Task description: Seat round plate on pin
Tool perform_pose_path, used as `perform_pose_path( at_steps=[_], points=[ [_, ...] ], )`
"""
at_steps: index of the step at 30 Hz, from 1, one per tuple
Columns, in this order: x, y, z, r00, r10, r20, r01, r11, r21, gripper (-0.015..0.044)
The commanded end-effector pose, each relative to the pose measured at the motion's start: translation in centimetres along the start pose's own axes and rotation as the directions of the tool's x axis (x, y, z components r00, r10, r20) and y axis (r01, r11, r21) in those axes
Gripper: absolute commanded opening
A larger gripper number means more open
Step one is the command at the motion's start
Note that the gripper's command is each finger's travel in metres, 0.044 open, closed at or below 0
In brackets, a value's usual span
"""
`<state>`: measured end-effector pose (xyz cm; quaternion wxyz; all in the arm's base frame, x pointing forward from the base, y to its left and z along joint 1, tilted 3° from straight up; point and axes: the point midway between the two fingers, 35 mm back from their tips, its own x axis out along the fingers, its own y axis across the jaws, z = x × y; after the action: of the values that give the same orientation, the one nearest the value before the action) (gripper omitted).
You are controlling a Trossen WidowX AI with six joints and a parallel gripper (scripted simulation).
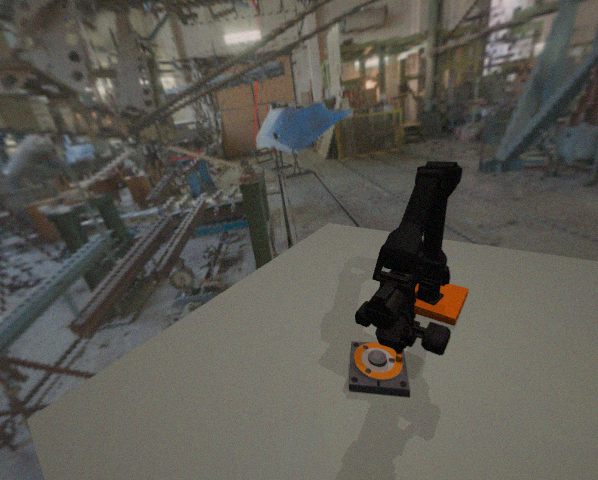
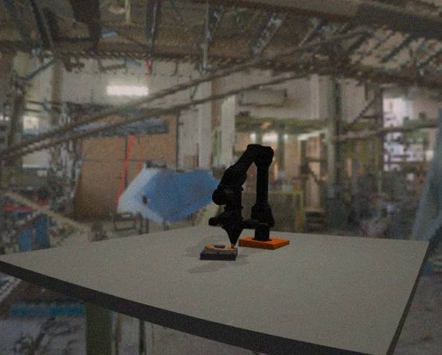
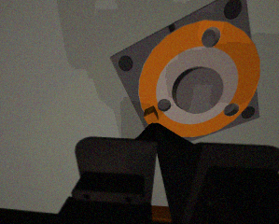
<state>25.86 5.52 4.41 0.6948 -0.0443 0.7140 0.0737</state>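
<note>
With my pincer (image 3: 154,128) pressed shut and empty just beside the tab (image 3: 150,111) on the plate (image 3: 202,44) over the base (image 3: 130,65), I should nudge that tab sideways, gently, then lift away.

No text, label, brand, number or sign can be read anywhere.

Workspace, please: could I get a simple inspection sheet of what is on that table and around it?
Surface: pale table, shadows only.
Job's things: orange round plate on dark square base, around the grey post; small orange tab at the plate's edge.
Clutter: nothing seen.
Grippers: gripper shut, empty, tips beside the tab; contact unclear.
Cables: nothing seen.
Surroundings: blurred industrial hall; arm's orange mount on the table.
</note>
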Motion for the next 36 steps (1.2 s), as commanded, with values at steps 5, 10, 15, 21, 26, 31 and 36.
perform_pose_path(
  at_steps=[5,10,15,21,26,31,36],
  points=[
    [-0.1,0.8,1.0,1.0,0.005,0.009,-0.005,1.0,0.001,0.0],
    [-0.2,1.0,1.5,1.0,0.006,0.01,-0.006,1.0,0.001,0.0],
    [-0.3,1.2,1.9,1.0,0.006,0.01,-0.006,1.0,0.001,0.0],
    [-0.3,1.4,2.5,1.0,0.006,0.01,-0.006,1.0,0.001,0.0],
    [-0.4,1.5,2.9,1.0,0.006,0.011,-0.006,1.0,0.001,0.0],
    [-0.5,1.6,3.4,1.0,0.006,0.011,-0.006,1.0,0.001,0.0],
    [-0.5,1.6,3.9,1.0,0.006,0.012,-0.006,1.0,0.001,0.0]
  ],
)
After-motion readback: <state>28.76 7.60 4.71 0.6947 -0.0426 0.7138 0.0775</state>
